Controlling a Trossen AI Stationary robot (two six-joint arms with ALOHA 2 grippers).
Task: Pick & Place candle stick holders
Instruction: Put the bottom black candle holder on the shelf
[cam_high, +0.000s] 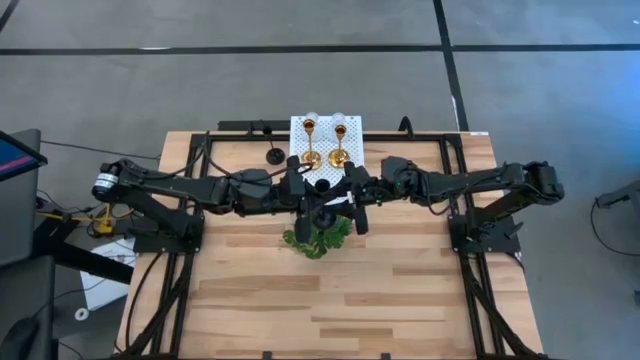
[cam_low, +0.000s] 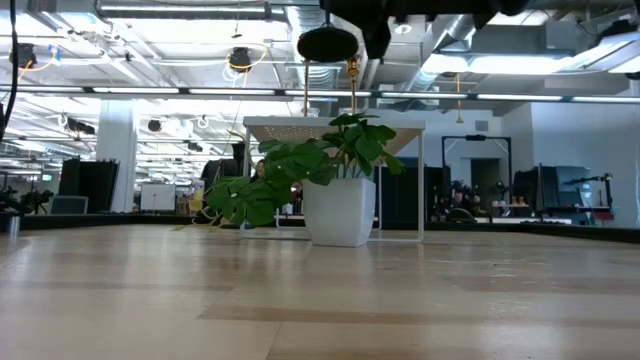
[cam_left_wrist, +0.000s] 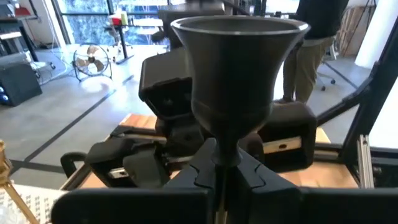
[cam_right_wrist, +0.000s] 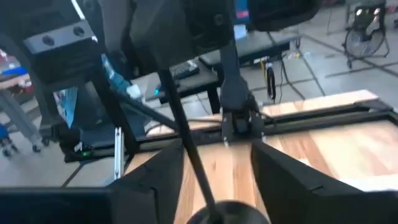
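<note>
Left wrist view, black candle holder (cam_left_wrist: 239, 81), flared cup, thin stem clamped by left hand (cam_left_wrist: 219, 177), right hand (cam_right_wrist: 214, 171) parted.

The pale wooden plank tabletop (cam_high: 330, 300) carried a white perforated raised platform (cam_high: 298, 128) at its far edge. Two gold stemmed candle stick holders (cam_high: 325, 140) stood on that platform. A black round-based candle stick holder (cam_high: 273, 156) stood just beside it, and a green leafy plant in a white pot (cam_low: 338, 210) sat near the middle.
</note>
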